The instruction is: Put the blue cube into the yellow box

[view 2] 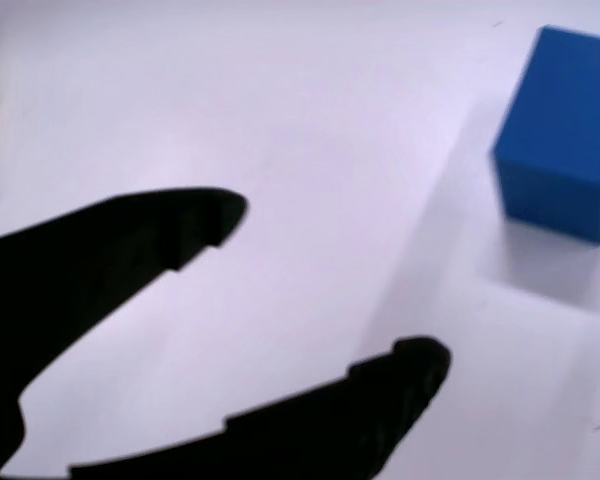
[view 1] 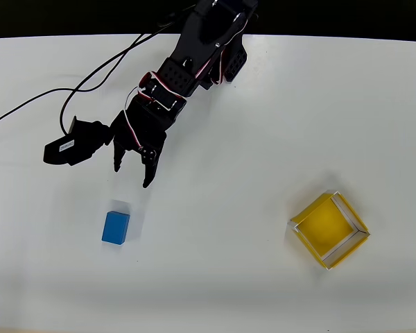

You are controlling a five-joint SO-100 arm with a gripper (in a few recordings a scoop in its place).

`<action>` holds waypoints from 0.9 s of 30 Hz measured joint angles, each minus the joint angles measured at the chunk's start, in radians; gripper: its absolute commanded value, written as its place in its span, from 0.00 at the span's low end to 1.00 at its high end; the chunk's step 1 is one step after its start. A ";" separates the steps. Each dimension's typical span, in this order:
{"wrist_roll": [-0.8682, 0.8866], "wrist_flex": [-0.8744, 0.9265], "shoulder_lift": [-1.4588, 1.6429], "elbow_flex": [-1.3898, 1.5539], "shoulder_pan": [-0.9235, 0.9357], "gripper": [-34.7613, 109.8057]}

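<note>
The blue cube (view 1: 116, 227) lies on the white table at the lower left of the overhead view; in the wrist view the blue cube (view 2: 562, 135) sits at the upper right edge. My black gripper (view 1: 132, 175) hovers above and slightly right of the cube, open, with nothing between its fingers. In the wrist view the gripper (view 2: 335, 285) shows two dark fingers spread apart, the cube beyond and to the right of them. The yellow box (view 1: 329, 229) stands at the lower right, turned like a diamond, with nothing in it.
A black cable (view 1: 90, 76) runs across the upper left of the table toward the arm. The dark edge of the table (view 1: 333, 38) lies along the top of the overhead view.
</note>
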 measured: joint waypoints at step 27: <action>0.097 -0.367 -0.727 -0.454 0.023 0.60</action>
